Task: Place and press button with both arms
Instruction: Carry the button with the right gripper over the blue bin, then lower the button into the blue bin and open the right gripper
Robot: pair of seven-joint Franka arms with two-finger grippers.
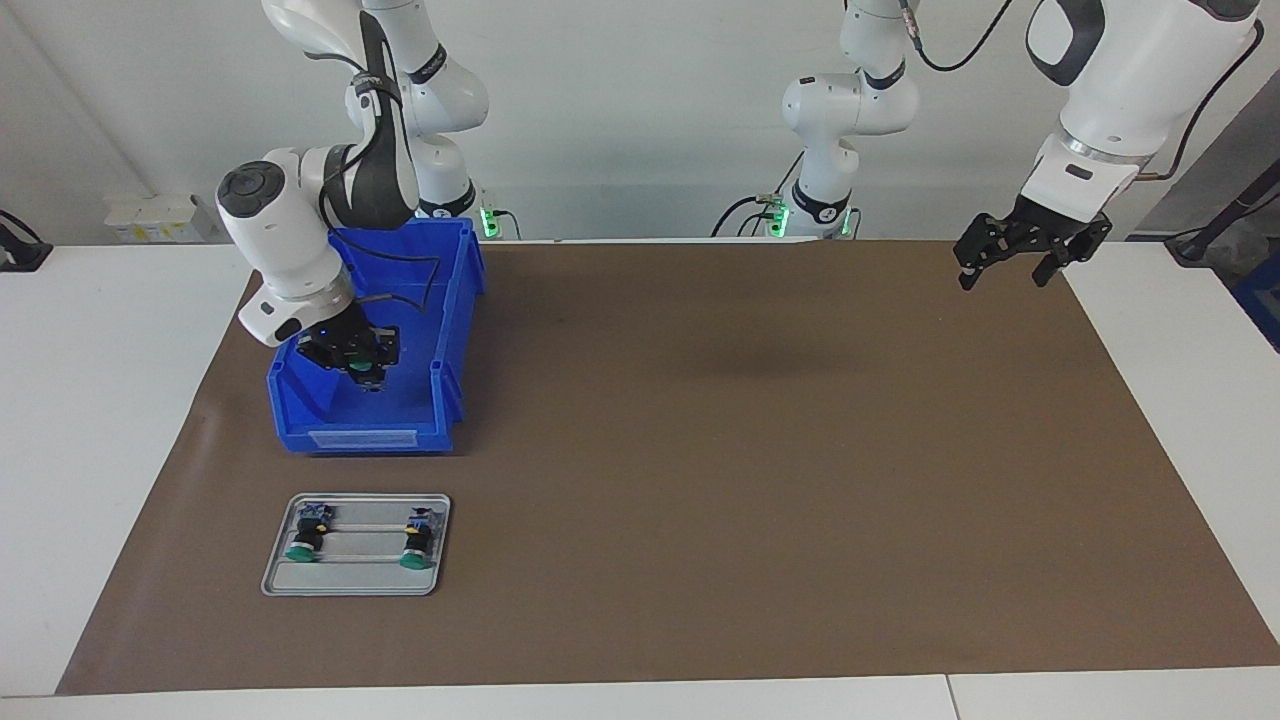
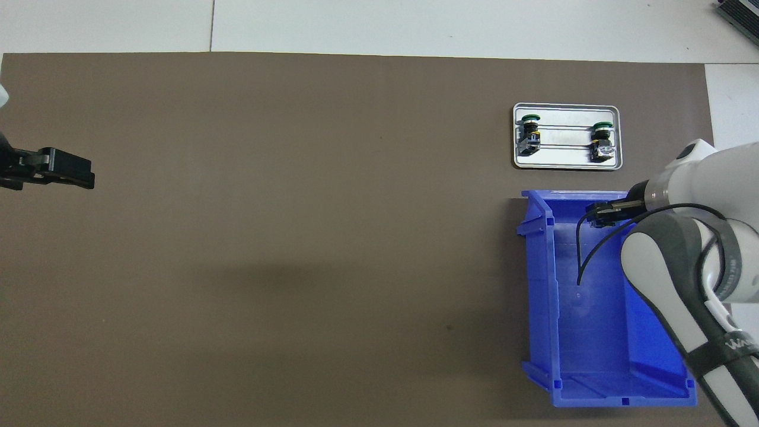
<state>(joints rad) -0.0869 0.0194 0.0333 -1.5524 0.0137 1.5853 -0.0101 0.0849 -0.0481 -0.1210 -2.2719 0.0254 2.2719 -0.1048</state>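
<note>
While two buttons (image 1: 301, 543) occupy the tray (image 1: 355, 584), the bin (image 1: 362, 436) lies bare.

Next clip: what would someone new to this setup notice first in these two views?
Probably the blue bin at the right arm's end of the table, with the right hand over its inside, shut on a green-capped button. Next, the metal tray just farther from the robots than the bin, holding two similar buttons. The left hand waits open, raised over the mat's edge at the left arm's end.
</note>
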